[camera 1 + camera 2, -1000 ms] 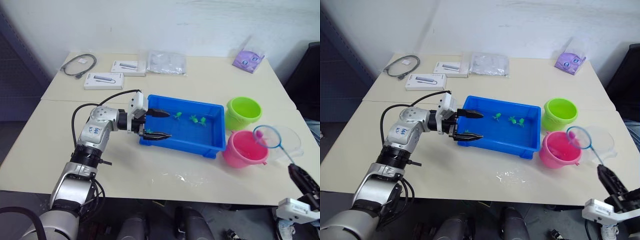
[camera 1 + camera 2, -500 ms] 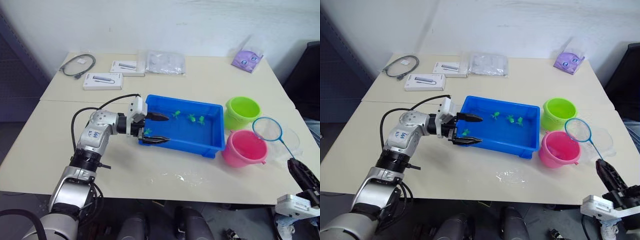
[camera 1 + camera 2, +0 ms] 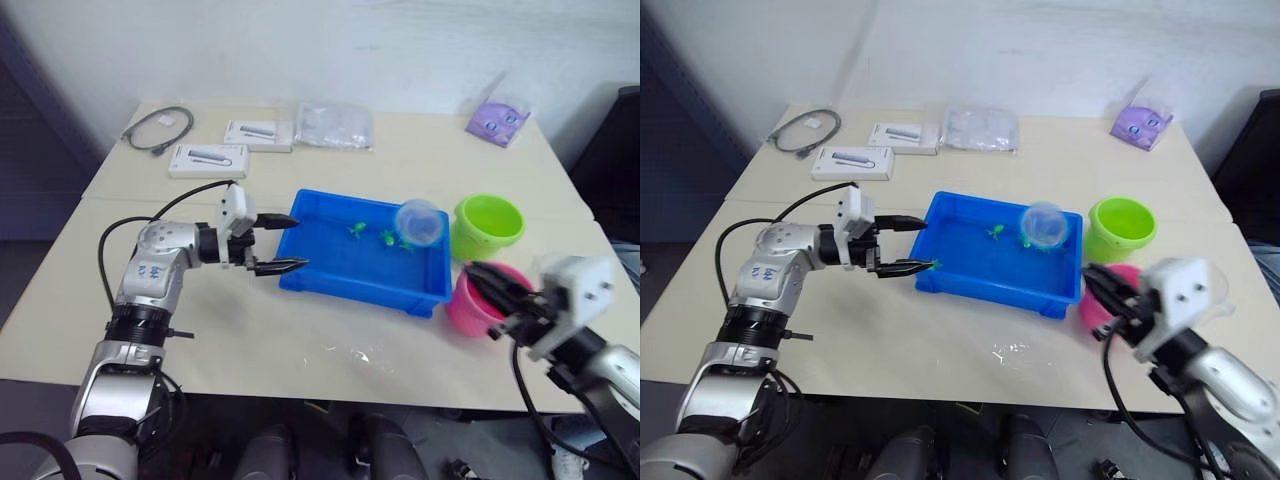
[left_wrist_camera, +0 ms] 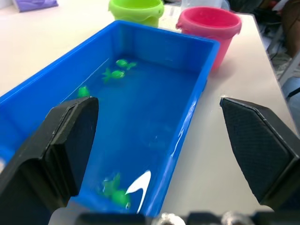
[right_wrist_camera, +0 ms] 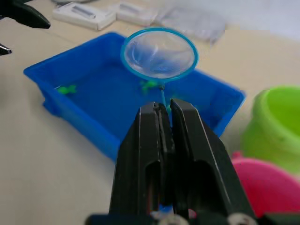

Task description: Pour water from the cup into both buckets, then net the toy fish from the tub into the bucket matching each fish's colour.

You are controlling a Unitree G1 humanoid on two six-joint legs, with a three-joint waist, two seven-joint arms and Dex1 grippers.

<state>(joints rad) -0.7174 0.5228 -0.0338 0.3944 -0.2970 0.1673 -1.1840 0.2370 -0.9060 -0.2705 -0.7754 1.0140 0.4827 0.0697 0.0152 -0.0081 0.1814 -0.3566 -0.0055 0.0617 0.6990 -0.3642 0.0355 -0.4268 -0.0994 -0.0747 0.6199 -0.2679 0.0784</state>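
The blue tub (image 3: 345,272) lies mid-table with several small green toy fish (image 3: 388,238) in its water. My left gripper (image 3: 300,242) hangs open just off the tub's left end, nothing between its fingers (image 4: 70,136). My right gripper (image 5: 164,107) is shut on the net's thin handle. The net's hoop (image 3: 418,220) hovers over the tub's right part, above the fish. To the right of the tub stand the lime green bucket (image 3: 487,225) and the pink bucket (image 3: 462,303); my right arm partly covers the pink one. The cup is to the right of the pink bucket, mostly hidden behind my right arm.
Two white boxes (image 3: 208,157), a grey cable (image 3: 158,128), a clear plastic bag (image 3: 335,124) and a purple pouch (image 3: 497,121) lie along the table's far side. A small water spill (image 3: 362,354) glistens near the front edge, in front of the tub.
My right arm has swung in from the lower right, carrying the net from beside the pink bucket to above the tub's right end. My left gripper has drawn back leftwards off the tub's end.
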